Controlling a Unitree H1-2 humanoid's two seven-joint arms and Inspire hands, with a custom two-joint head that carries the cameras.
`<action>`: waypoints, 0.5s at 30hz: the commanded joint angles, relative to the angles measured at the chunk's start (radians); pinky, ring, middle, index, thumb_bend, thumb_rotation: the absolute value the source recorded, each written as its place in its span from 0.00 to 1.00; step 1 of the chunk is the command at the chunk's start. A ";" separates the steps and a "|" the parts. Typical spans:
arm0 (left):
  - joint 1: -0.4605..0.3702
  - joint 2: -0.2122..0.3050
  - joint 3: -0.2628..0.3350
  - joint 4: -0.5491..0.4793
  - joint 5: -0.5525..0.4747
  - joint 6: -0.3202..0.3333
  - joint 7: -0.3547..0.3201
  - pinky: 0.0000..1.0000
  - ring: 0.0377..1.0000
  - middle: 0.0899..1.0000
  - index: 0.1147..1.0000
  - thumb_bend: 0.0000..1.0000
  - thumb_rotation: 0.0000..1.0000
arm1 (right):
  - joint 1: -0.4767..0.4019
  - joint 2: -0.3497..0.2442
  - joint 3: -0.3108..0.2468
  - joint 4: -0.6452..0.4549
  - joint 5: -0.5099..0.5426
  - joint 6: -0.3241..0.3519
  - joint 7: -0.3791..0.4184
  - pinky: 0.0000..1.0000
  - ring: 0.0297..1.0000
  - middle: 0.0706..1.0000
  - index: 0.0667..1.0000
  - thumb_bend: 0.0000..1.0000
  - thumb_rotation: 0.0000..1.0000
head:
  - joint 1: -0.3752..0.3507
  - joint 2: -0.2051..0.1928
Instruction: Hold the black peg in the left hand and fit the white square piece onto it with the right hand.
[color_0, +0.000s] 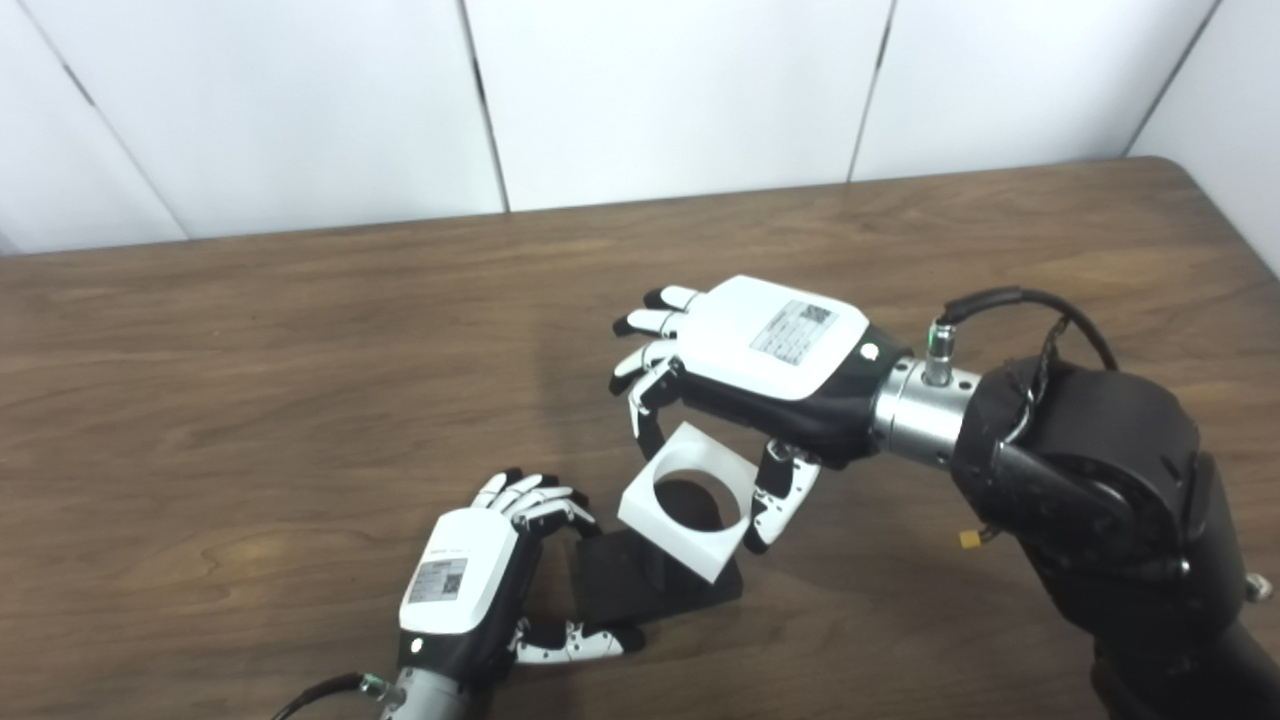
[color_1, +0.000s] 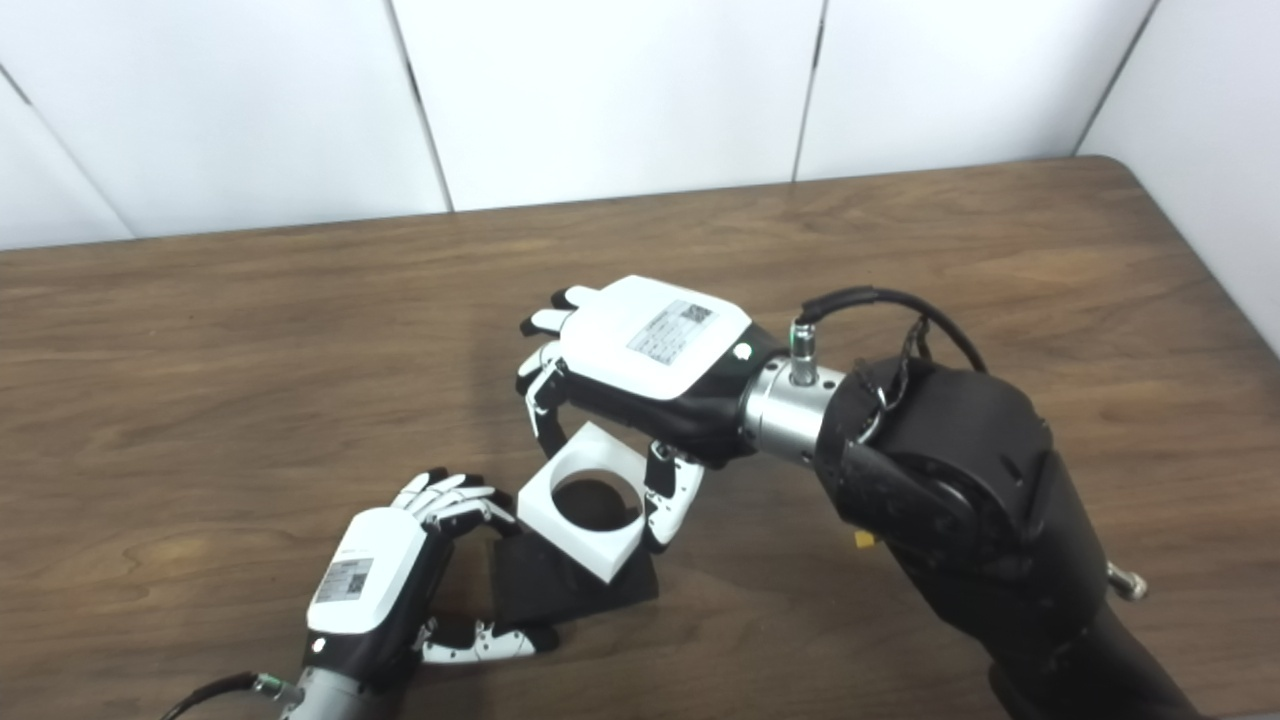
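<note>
The black peg's flat square base (color_0: 640, 580) rests on the table near the front, and my left hand (color_0: 480, 580) is shut on its left edge, fingers on top and thumb at the front. The peg's top (color_0: 690, 503) shows dark inside the round hole of the white square piece (color_0: 690, 500). My right hand (color_0: 750, 370) is shut on the white piece, fingers on its far side and thumb on its right side, holding it tilted over the peg. I cannot tell how far down the piece sits.
The brown wooden table (color_0: 300, 350) stretches wide to the left and back. White wall panels (color_0: 650, 90) stand behind its far edge. My right arm (color_0: 1100, 480) crosses the right front of the table.
</note>
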 joint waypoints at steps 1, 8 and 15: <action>0.003 -0.003 -0.020 0.000 0.025 0.001 -0.022 0.93 0.84 0.73 0.42 0.52 0.05 | -0.024 0.003 -0.003 -0.004 -0.018 -0.028 -0.001 0.99 0.95 0.81 0.45 0.52 0.13 | 0.003 0.001; 0.005 -0.008 -0.021 -0.006 0.034 -0.002 -0.022 0.93 0.84 0.73 0.42 0.52 0.05 | -0.016 0.008 0.008 0.018 -0.029 -0.061 -0.026 1.00 0.95 0.81 0.45 0.52 0.13 | 0.007 0.004; 0.005 -0.008 -0.023 -0.010 0.034 -0.003 -0.025 0.93 0.85 0.73 0.42 0.52 0.05 | 0.001 0.018 0.005 0.034 -0.038 -0.080 -0.035 1.00 0.96 0.82 0.45 0.52 0.13 | 0.012 0.005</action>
